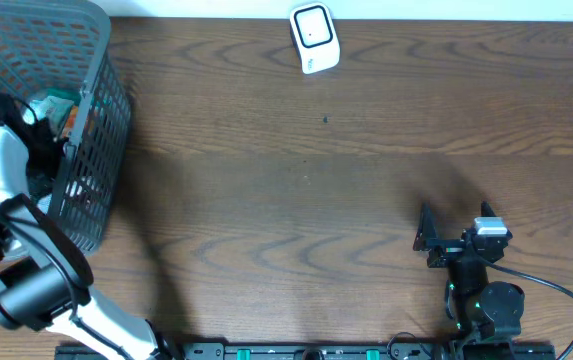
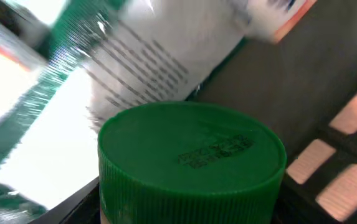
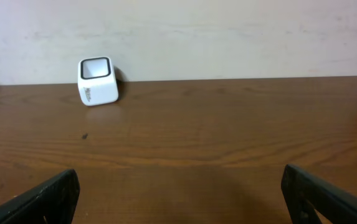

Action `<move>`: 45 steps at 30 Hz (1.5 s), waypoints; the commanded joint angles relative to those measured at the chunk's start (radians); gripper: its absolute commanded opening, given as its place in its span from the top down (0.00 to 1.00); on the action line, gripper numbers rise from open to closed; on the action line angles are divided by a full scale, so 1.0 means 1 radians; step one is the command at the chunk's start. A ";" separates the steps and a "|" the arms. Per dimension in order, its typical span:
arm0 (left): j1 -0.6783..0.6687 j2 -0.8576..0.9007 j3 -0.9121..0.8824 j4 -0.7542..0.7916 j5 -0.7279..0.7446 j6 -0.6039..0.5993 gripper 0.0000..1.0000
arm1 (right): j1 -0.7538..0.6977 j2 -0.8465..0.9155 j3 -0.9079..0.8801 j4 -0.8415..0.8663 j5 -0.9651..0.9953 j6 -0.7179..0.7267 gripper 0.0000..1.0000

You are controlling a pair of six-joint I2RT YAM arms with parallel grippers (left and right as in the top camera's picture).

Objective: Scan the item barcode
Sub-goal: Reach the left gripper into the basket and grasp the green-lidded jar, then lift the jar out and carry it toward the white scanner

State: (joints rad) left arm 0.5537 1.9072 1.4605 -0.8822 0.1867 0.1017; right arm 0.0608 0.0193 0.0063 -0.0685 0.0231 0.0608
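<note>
My left gripper (image 1: 51,150) reaches down inside the grey wire basket (image 1: 101,70) at the far left. In the left wrist view a ribbed green cap (image 2: 190,162) of a container fills the space between the gripper's (image 2: 190,214) dark fingers (image 2: 72,208). The jaws sit close on both sides of the cap, and they grip it. A white package with lines of print (image 2: 159,56) lies behind the cap. The white barcode scanner (image 1: 314,38) (image 3: 98,81) stands at the table's far edge. My right gripper (image 1: 436,240) (image 3: 181,196) rests open and empty near the front right.
The basket's mesh walls rise around the left gripper, and several packaged items (image 1: 61,105) crowd inside it. Bare wooden table (image 1: 296,190) lies between the basket, the scanner and the right arm.
</note>
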 commanded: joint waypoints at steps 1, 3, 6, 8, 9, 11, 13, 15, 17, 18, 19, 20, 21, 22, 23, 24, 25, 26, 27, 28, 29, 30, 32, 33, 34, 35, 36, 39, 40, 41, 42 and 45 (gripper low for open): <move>0.006 -0.148 0.084 0.004 -0.059 -0.010 0.44 | -0.007 -0.002 -0.001 -0.003 0.010 0.013 0.01; 0.006 -0.213 0.092 0.019 -0.079 -0.011 0.44 | -0.007 -0.002 -0.001 -0.003 0.010 0.013 0.01; 0.006 -0.327 0.092 0.060 -0.100 -0.034 0.45 | -0.007 -0.002 -0.001 -0.003 0.010 0.013 0.01; 0.006 -0.418 0.092 0.097 -0.106 -0.037 0.45 | -0.007 -0.002 -0.001 -0.003 0.010 0.013 0.01; 0.006 -0.460 0.092 0.114 -0.106 -0.037 0.45 | -0.007 -0.002 -0.001 -0.003 0.010 0.013 0.01; 0.006 -0.542 0.092 0.146 -0.106 -0.053 0.44 | -0.007 -0.002 -0.001 -0.003 0.010 0.013 0.01; 0.006 -0.630 0.092 0.179 -0.105 -0.093 0.45 | -0.007 -0.002 -0.001 -0.003 0.010 0.013 0.01; 0.004 -0.707 0.092 0.202 -0.087 -0.146 0.45 | -0.007 -0.002 -0.001 -0.003 0.010 0.013 0.01; -0.005 -0.787 0.092 0.215 -0.016 -0.185 0.45 | -0.007 -0.002 -0.001 -0.003 0.010 0.013 0.01; -0.013 -0.817 0.092 0.215 0.021 -0.195 0.45 | -0.007 -0.002 -0.001 -0.003 0.010 0.013 0.01; -0.027 -0.851 0.092 0.210 0.071 -0.202 0.45 | -0.007 -0.002 -0.001 -0.003 0.010 0.013 0.01; -0.041 -0.875 0.092 0.202 0.108 -0.206 0.45 | -0.007 -0.002 -0.001 -0.003 0.010 0.013 0.01; -0.062 -0.900 0.092 0.184 0.144 -0.217 0.45 | -0.007 -0.002 -0.001 -0.003 0.010 0.013 0.01; -0.086 -0.920 0.092 0.160 0.170 -0.234 0.46 | -0.007 -0.002 -0.001 -0.003 0.010 0.013 0.01; -0.113 -0.936 0.092 0.130 0.188 -0.251 0.46 | -0.007 -0.002 -0.001 -0.003 0.009 0.013 0.01; -0.138 -0.946 0.092 0.098 0.201 -0.264 0.46 | -0.007 -0.002 -0.001 -0.003 0.010 0.013 0.01; -0.169 -0.953 0.092 0.062 0.211 -0.280 0.46 | -0.007 -0.002 -0.001 -0.003 0.010 0.013 0.01; -0.206 -0.957 0.092 0.021 0.222 -0.298 0.46 | -0.007 -0.002 -0.001 -0.003 0.010 0.013 0.01; -0.237 -0.956 0.092 -0.011 0.230 -0.307 0.46 | -0.007 -0.002 -0.001 -0.003 0.010 0.013 0.01; -0.279 -0.953 0.092 -0.049 0.238 -0.312 0.46 | -0.007 -0.002 -0.001 -0.003 0.009 0.013 0.01; -0.316 -0.948 0.089 -0.075 0.240 -0.317 0.46 | -0.007 -0.002 -0.001 -0.003 0.010 0.013 0.01; -0.358 -0.944 0.084 -0.097 0.240 -0.323 0.47 | -0.007 -0.002 -0.001 -0.003 0.010 0.013 0.01; -0.451 -0.929 0.068 -0.129 0.240 -0.326 0.46 | -0.007 -0.002 -0.001 -0.003 0.010 0.013 0.01; -0.484 -0.923 0.060 -0.135 0.239 -0.329 0.46 | -0.007 -0.002 -0.001 -0.003 0.010 0.013 0.01; -0.558 -0.903 0.040 -0.150 0.209 -0.356 0.46 | -0.007 -0.002 -0.001 -0.003 0.010 0.013 0.01; -0.602 -0.886 0.027 -0.158 0.181 -0.369 0.47 | -0.007 -0.002 -0.001 -0.003 0.010 0.013 0.01; -0.640 -0.871 0.017 -0.163 0.157 -0.377 0.46 | -0.007 -0.002 -0.001 -0.003 0.010 0.013 0.01; -0.811 -0.776 -0.021 -0.151 0.078 -0.422 0.49 | -0.007 -0.002 -0.001 -0.003 0.010 0.013 0.01; -0.862 -0.742 -0.024 -0.141 0.045 -0.428 0.50 | -0.007 -0.002 -0.001 -0.003 0.010 0.013 0.01; -0.901 -0.712 -0.024 -0.136 0.012 -0.444 0.50 | -0.007 -0.002 -0.001 -0.003 0.010 0.013 0.01; -0.944 -0.678 -0.024 -0.124 -0.019 -0.460 0.50 | -0.007 -0.002 -0.001 -0.003 0.010 0.013 0.01; -1.061 -0.571 -0.024 -0.063 -0.059 -0.482 0.50 | -0.007 -0.002 -0.001 -0.003 0.009 0.013 0.01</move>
State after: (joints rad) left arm -0.4023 1.2499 1.4376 -0.9886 0.2211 -0.3237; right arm 0.0608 0.0193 0.0063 -0.0685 0.0231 0.0612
